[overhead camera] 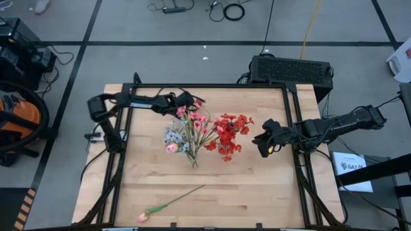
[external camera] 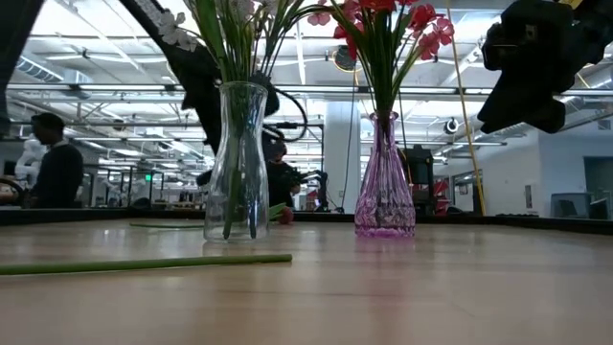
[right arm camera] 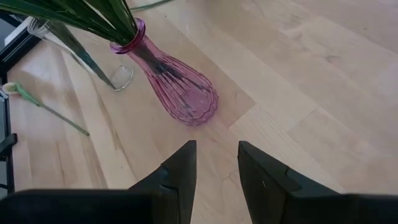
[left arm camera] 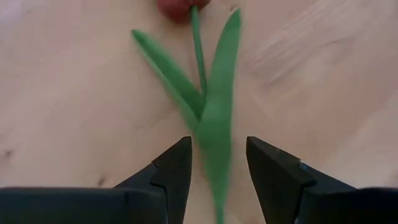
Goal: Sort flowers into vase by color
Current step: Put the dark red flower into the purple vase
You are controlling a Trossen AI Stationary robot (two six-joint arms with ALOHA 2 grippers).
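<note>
A red tulip lies on the table by the far edge, with its bloom (left arm camera: 180,7), thin stem (left arm camera: 199,56) and green leaves (left arm camera: 214,124). My left gripper (left arm camera: 217,165) is open above it, one finger on either side of the long leaf, not visibly touching; it also shows in the high view (overhead camera: 187,101). A clear vase (external camera: 238,163) holds pink and pale white-blue flowers (overhead camera: 186,128). A pink glass vase (right arm camera: 180,87) holds red flowers (overhead camera: 229,133). My right gripper (right arm camera: 216,168) is open and empty, raised to the right of the pink vase (overhead camera: 264,142).
A pink tulip (overhead camera: 142,217) lies near the table's near edge, its long stem (external camera: 144,264) flat on the wood. Black frame rails (overhead camera: 292,128) run along the table's sides. A person (external camera: 57,172) stands in the room far behind the table.
</note>
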